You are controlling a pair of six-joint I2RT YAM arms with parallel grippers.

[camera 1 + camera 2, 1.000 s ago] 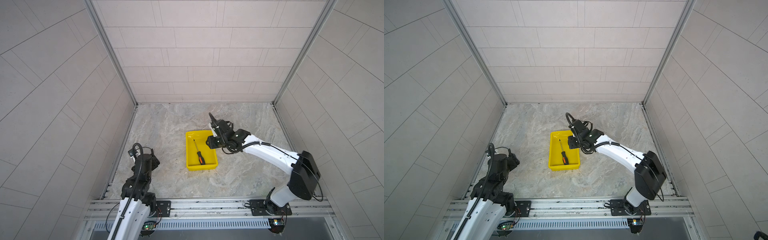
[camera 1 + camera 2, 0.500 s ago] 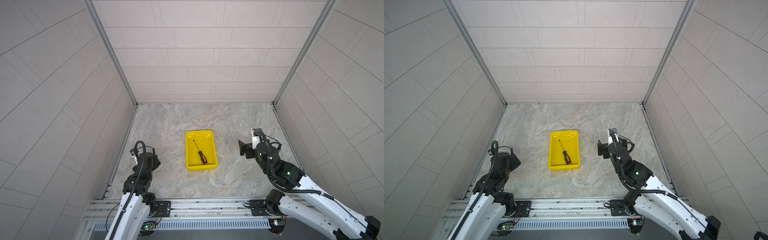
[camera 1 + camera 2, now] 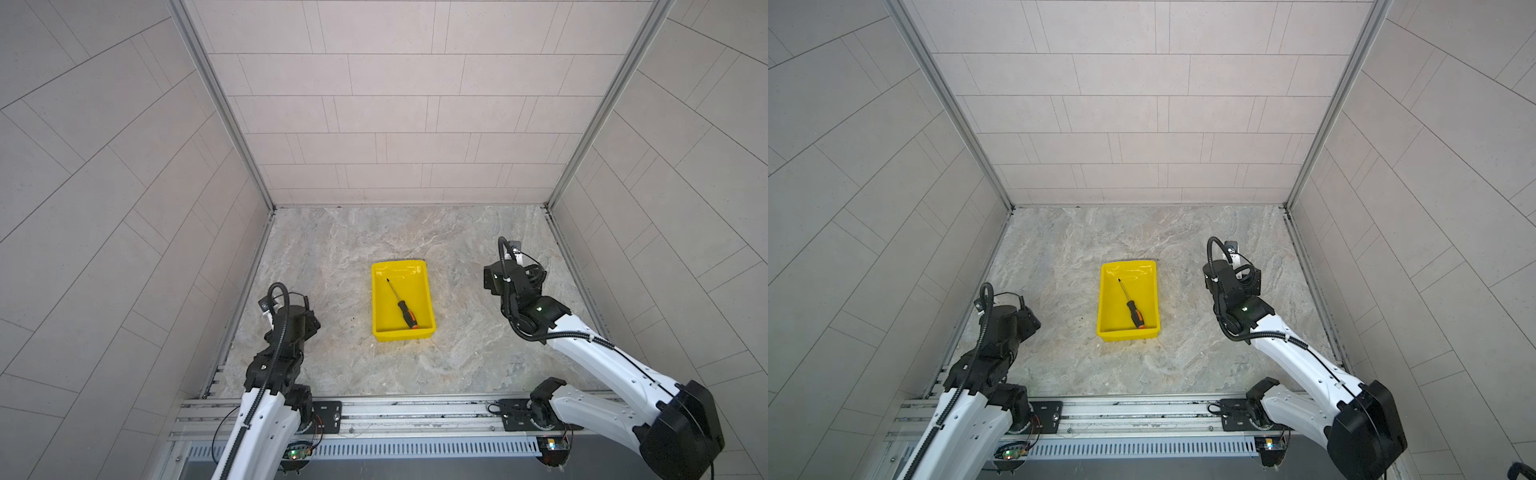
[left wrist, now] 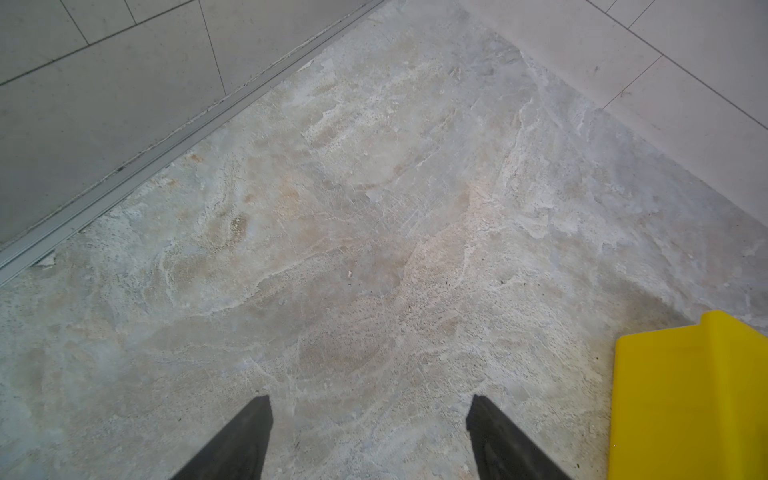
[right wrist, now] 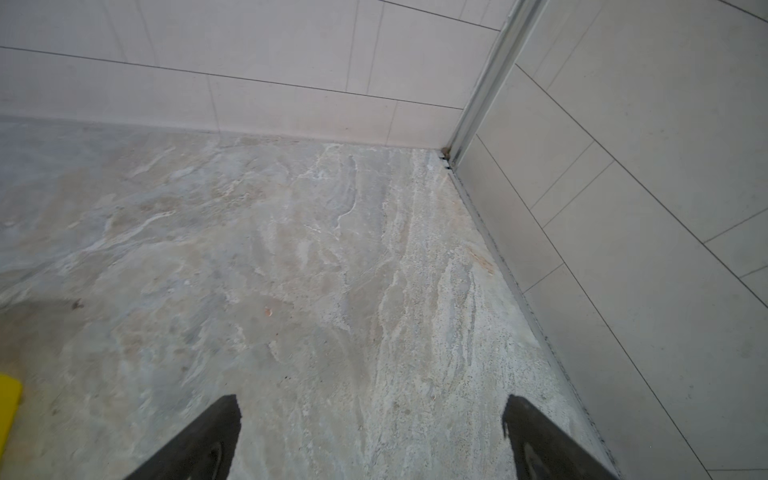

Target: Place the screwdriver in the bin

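Observation:
The screwdriver (image 3: pixel 405 309) (image 3: pixel 1134 311), with a black and orange handle, lies diagonally on the floor of the yellow bin (image 3: pixel 420 291) (image 3: pixel 1109 299). Its tip points to the far left corner and nothing touches it. My left gripper (image 4: pixel 369 405) hangs open over bare stone, with a corner of the bin (image 4: pixel 685 395) off to one side. My right gripper (image 5: pixel 371 405) is wide open and empty near the right wall, and only a sliver of the bin (image 5: pixel 8 403) shows at the frame's edge. In both top views each wrist stands well apart from the bin.
Tiled walls close in the marbled stone floor (image 3: pixel 415 232) on three sides. A metal rail (image 3: pixel 374 409) with both arm bases runs along the front. The left arm (image 3: pixel 286 328) sits by the left wall and the right arm (image 3: pixel 536 311) by the right wall.
My right arm has drawn back from the bin's far right corner to the right side, and its jaws have opened wide. The screwdriver has stayed in the bin. The left arm barely shifted.

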